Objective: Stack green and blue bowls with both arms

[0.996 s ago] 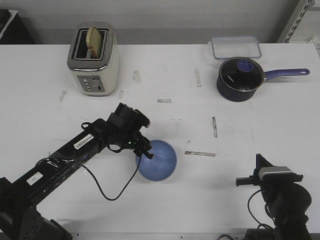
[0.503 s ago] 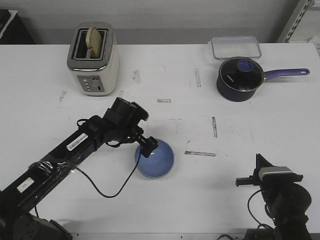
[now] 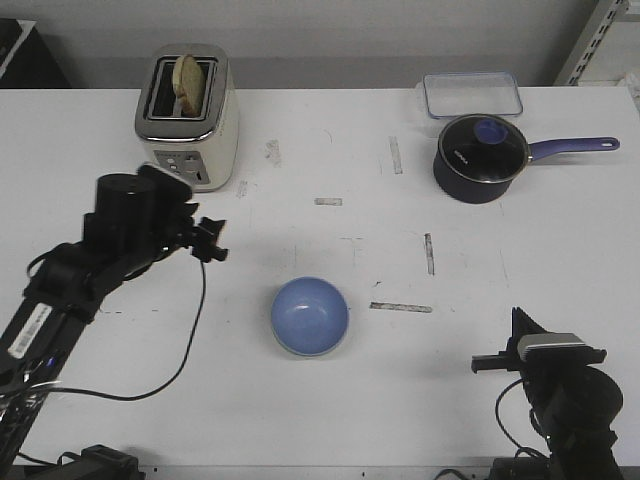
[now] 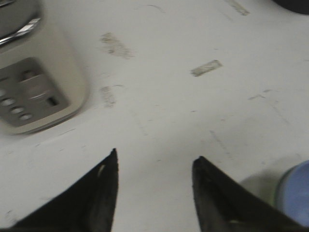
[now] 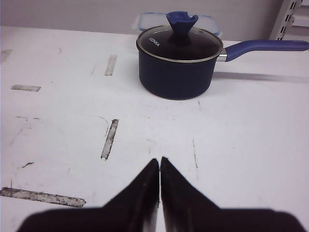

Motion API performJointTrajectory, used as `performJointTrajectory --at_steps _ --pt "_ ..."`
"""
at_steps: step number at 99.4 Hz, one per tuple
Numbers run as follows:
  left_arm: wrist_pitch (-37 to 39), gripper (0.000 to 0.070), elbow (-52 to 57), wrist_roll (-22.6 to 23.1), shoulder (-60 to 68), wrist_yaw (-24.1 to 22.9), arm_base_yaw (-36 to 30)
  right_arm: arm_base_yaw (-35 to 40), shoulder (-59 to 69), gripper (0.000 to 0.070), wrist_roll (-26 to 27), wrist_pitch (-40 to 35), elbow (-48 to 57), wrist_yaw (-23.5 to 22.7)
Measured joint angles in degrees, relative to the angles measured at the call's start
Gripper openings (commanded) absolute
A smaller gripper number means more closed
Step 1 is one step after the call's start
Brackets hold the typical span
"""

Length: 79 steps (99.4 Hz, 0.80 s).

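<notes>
Over on the left, the left arm (image 3: 90,270) hangs above the desk (image 3: 480,250) with its gripper (image 4: 153,159) spread apart and holding nothing, just white desk showing between the two black fingers (image 4: 104,193). Right behind it sits a cream and chrome toaster (image 3: 187,115) with a slice of bread (image 3: 190,78) poking out of the slot; the buttons on its front panel show up in the left wrist view but any print on them is too blurry to read.

The blue bowl (image 3: 310,316) sits upright near the middle of the desk, well apart from both arms. There's a thin paler rim around its base that may be the green bowl under it, but I honestly can't tell from these shots. The desk has scuffed tape marks (image 3: 400,307) scattered all over.

Further right, toward the back, a dark blue saucepan (image 5: 177,60) with a glass lid and a long blue handle (image 5: 265,47). White lettering on its lid reads something like "KONKA". Just behind it is a clear plastic container (image 3: 471,94).

At the near right edge, the right arm (image 3: 560,385) is parked low, and its gripper (image 5: 160,166) has the fingers pressed together on nothing.
</notes>
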Motion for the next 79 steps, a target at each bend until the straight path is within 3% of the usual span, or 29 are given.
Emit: performJointTrajectory --at_steps 10,26,56,79 --pt "0.61 0.0 -3.98 -0.66 -5.14 -0.17 6.91 0.0 0.0 0.0 0.0 0.0 0.0 0.0" --pt "5.97 0.0 -14.43 -3.17 -14.53 -0.2 13.49 0.0 0.0 0.0 0.0 0.0 0.0 0.0" --pt "16.61 0.0 -38.38 -5.01 -34.58 -0.81 13.51 0.0 0.0 0.0 0.02 0.0 0.0 0.0" --pt "26.1 0.0 -50.49 -5.64 -49.68 -1.6 13.51 0.0 0.0 0.0 0.02 0.0 0.0 0.0"
